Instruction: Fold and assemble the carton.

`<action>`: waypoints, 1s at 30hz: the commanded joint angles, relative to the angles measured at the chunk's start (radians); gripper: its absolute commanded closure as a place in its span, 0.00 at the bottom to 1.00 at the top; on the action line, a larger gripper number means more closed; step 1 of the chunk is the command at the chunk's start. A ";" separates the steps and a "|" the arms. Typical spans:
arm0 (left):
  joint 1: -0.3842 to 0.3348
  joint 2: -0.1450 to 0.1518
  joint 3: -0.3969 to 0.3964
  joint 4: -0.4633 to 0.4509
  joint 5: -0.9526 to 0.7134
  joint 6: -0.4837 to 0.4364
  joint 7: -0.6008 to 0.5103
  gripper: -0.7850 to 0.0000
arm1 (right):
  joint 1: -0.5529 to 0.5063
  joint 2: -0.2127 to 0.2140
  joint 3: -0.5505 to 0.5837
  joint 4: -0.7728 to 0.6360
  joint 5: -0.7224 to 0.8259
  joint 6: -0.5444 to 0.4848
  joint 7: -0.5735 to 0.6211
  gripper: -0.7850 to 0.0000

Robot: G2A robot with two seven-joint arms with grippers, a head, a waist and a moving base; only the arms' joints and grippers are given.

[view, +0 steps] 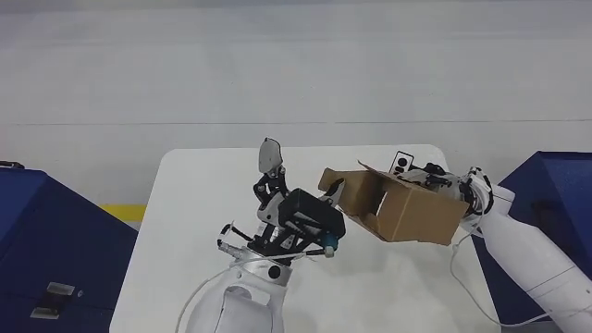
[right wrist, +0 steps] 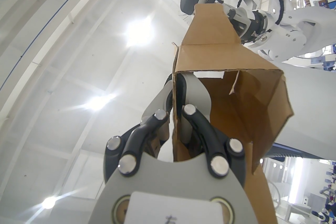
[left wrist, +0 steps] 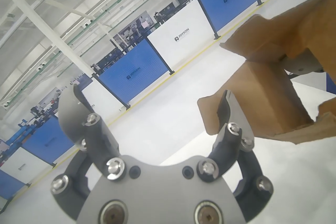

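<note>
One carton [view: 407, 211] is there, one white bench [view: 203, 203], and two claws, the left claw [left wrist: 151, 92] and the right claw [right wrist: 176, 88]. Two blue units flank the bench: the left unit [view: 46, 231], the right unit [view: 555, 180].

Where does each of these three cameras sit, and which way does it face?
Top view: above the arms, facing down at the white table and brown cardboard carton; both arms show.
Left wrist view: on the left wrist, facing across the hall; its open left gripper shows, one finger by a carton flap.
Right wrist view: on the right wrist, facing up to the ceiling; the right gripper shut on a carton wall.
Shared: all three see the carton.
</note>
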 commanded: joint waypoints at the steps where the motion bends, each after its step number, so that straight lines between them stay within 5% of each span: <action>1: 0.000 -0.001 -0.003 0.000 0.006 0.013 0.026 0.00 | 0.001 0.001 0.002 0.002 0.008 0.002 -0.002 1.00; 15: 0.100 0.009 -0.037 0.000 0.029 0.090 0.249 0.00 | 0.016 0.001 0.003 0.019 0.074 0.017 -0.017 1.00; 30: 0.147 0.019 -0.034 0.000 -0.009 0.061 0.301 0.00 | 0.025 -0.002 -0.006 0.034 0.071 0.017 -0.017 1.00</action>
